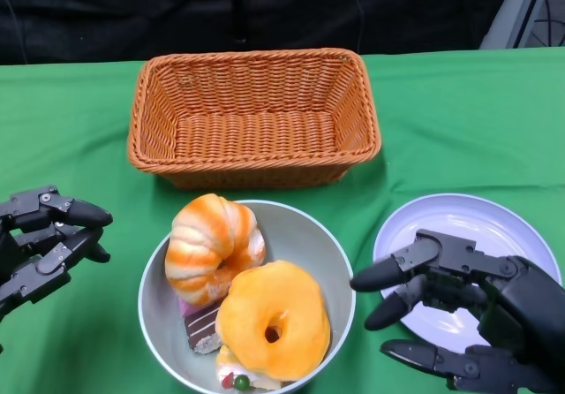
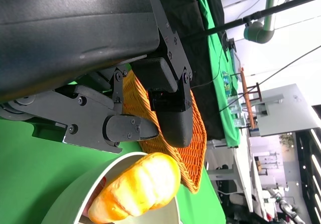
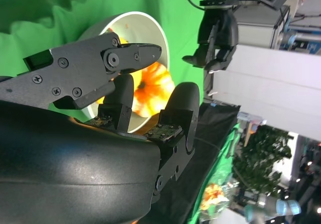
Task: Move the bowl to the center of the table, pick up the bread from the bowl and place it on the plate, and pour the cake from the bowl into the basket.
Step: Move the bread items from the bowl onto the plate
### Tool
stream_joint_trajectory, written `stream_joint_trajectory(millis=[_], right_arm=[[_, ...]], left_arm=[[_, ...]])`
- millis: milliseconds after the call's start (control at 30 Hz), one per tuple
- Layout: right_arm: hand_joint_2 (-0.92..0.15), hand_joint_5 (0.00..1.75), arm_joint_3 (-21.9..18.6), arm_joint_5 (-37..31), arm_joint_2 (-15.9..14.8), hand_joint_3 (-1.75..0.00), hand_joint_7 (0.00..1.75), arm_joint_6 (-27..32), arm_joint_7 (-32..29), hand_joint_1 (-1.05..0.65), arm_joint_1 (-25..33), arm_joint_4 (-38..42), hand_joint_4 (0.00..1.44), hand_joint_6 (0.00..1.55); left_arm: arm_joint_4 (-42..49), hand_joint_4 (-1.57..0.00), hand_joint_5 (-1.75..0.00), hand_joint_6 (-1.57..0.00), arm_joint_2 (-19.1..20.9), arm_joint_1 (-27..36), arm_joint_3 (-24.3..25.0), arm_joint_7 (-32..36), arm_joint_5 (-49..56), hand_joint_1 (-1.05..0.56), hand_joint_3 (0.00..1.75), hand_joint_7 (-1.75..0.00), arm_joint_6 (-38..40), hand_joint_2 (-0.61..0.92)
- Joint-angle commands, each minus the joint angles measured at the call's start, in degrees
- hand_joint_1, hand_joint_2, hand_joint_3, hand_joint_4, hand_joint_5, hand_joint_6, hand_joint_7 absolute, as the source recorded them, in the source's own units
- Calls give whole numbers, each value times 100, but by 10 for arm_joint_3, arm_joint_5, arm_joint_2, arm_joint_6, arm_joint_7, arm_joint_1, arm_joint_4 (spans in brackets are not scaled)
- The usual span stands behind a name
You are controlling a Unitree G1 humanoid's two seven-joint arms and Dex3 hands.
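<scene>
Bowl [image 1: 340,275] on the green table [image 1: 459,129], flanked by two robot hands.
The bowl, before the basket [image 1: 253,116], holds striped bread [image 1: 212,239], a ring-shaped bread [image 1: 274,319] and cake [image 1: 201,325]. Left robot hand [image 1: 44,244] and right robot hand [image 1: 468,310], over the plate [image 1: 468,222], are holding nothing.

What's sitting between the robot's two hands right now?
The grey bowl, in the head view, holding two breads and cake pieces. It lies between the left hand and right hand; bare green cloth shows on either side of it.
</scene>
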Motion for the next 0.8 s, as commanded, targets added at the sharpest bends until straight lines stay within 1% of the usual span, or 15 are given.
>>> stream_joint_trajectory(millis=[33,133,167,200,233,267,333,467,567,633,800], right_arm=[[-92,90,-3,0,-10,-5,62,13,0,-27,1,-6,47,49],[-92,89,-3,0,-10,-4,61,15,0,-27,0,-8,48,49],[-92,89,9,-29,-20,-4,61,31,-1,-27,-27,-11,48,49],[-92,79,21,-58,-30,-3,46,43,-1,-36,-51,-13,49,50],[-92,70,29,-80,-36,-3,35,53,-2,-40,-68,-15,51,54],[-92,64,35,-94,-39,-3,27,60,-2,-42,-78,-17,53,56],[-92,58,48,-122,-44,-3,20,78,-2,-47,-93,-23,53,58],[-92,47,79,-180,-48,-3,11,109,-2,-54,-131,-22,53,60],[-92,43,94,-209,-44,-3,8,128,-1,-55,-150,-17,52,59],[-92,35,106,-228,-42,-4,5,140,0,-57,-162,-11,51,57],[-92,28,140,-276,-41,-7,1,157,0,-60,-191,14,49,54]], left_arm=[[8,-72,-136,-93,6,3,2,6,1,-7,33,-78,-9,92],[9,-72,-136,-93,7,3,1,6,1,-7,33,-78,-10,92],[7,-72,-136,-93,2,4,3,14,2,-7,33,-78,-12,92],[6,-72,-136,-93,-2,5,4,21,3,-9,34,-78,-14,92],[4,-73,-136,-93,-4,6,4,26,4,-9,34,-78,-16,92],[4,-73,-136,-93,-5,6,4,29,4,-9,34,-78,-17,92],[5,-73,-136,-93,-5,6,4,32,5,-10,35,-78,-19,92],[-12,-75,-133,-93,-4,14,-1,51,14,-10,34,-76,1,92],[-20,-73,-132,-92,0,19,-6,60,25,-9,35,-76,6,92],[-18,-73,-132,-91,0,19,-7,52,21,-8,33,-78,3,92],[-9,-76,-130,-90,-4,15,-4,46,9,-10,31,-80,1,92]])
